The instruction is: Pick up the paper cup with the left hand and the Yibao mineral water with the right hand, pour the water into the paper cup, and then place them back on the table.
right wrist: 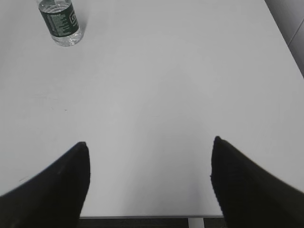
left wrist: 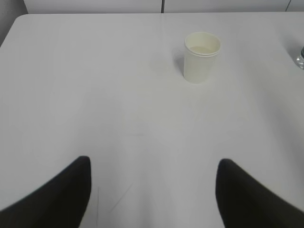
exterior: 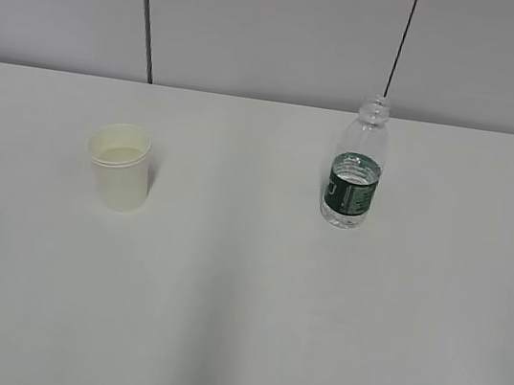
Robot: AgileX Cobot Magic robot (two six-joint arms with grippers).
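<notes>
We find the cup (exterior: pixel 120 166) left and the bottle (exterior: pixel 356 167) right, toward the table's (exterior: pixel 237 325) far edge. Both grippers (left wrist: pixel 152 190) (right wrist: pixel 149 183) spread, empty. Cup thin, crushable: grip mid-wall gently. Bottle slippery: grip the label band.

A pale grey wall (exterior: pixel 282 27) runs behind the scene, split by two dark vertical seams, one (exterior: pixel 147 11) toward 11 o'clock leaning slightly, the other (exterior: pixel 404 40) toward 1 o'clock. In the right wrist view, a strip of dark floor (right wrist: pixel 142 222) shows at 6 o'clock, and a grey wall panel stands at 2 o'clock. The light is soft and even.
</notes>
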